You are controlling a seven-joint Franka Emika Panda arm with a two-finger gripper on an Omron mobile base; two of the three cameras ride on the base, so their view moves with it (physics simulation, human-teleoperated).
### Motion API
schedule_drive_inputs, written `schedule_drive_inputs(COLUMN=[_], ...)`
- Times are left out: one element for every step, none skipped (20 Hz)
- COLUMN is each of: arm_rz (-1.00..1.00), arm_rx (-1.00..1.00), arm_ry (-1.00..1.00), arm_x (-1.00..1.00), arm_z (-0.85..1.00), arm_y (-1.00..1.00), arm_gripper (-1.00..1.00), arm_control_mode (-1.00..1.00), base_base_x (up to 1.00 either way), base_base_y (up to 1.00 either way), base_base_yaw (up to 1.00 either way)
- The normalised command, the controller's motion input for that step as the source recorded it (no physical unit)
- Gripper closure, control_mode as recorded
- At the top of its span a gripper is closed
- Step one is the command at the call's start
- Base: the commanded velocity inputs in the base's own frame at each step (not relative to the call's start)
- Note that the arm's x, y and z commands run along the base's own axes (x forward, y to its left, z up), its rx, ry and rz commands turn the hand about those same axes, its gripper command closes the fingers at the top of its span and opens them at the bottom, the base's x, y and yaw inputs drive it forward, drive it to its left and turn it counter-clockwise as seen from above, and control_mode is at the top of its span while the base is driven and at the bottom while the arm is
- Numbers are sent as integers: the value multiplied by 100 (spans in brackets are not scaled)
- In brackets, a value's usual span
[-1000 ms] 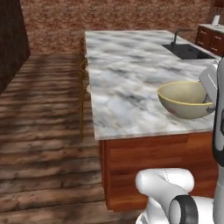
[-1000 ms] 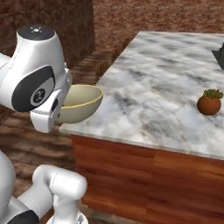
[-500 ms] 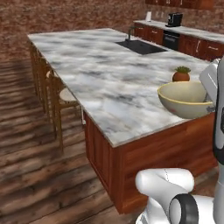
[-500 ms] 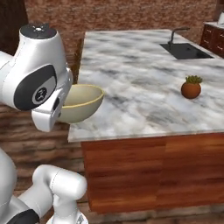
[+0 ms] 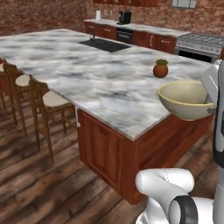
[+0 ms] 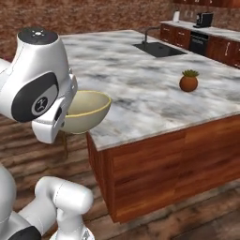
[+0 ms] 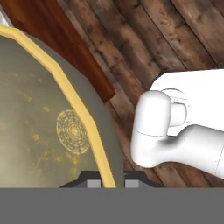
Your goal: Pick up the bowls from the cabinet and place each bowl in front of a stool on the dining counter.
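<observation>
The gripper (image 7: 106, 183) pinches the rim of the tan bowl (image 5: 185, 99), one fingertip inside the wall and one outside, so its jaws stand narrowly apart around the ceramic. The bowl hangs upright in the air just off the near corner of the dining counter (image 5: 87, 83), above the wooden floor (image 7: 175, 39). Farther along the marble sits a small potted plant (image 6: 188, 80), then the black sink (image 5: 105, 44). Several stools (image 5: 46, 99) stand at the counter's left side.
</observation>
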Motion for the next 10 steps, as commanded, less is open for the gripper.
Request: schedule_drive_inputs(arm_rz=[0, 0, 0, 0, 0, 0, 0, 0, 0, 0], arm_rx=[0, 0, 0, 0, 0, 0, 0, 0, 0, 0], arm_ry=[0, 0, 0, 0, 0, 0, 0, 0, 0, 0], arm_x=[0, 0, 0, 0, 0, 0, 0, 0, 0, 0], arm_z=[0, 0, 0, 0, 0, 0, 0, 0, 0, 0], arm_y=[0, 0, 0, 0, 0, 0, 0, 0, 0, 0], arm_gripper=[100, 100, 100, 100, 100, 100, 100, 100, 100, 100], arm_control_mode=[100, 100, 100, 100, 100, 100, 100, 100, 100, 100], base_base_x=[17, 21, 27, 31, 33, 34, 35, 36, 50, 56], base_base_y=[100, 100, 100, 100, 100, 100, 100, 100, 100, 100], base_base_yaw=[-44, -43, -41, -40, -39, -39, -39, -39, -35, -34])
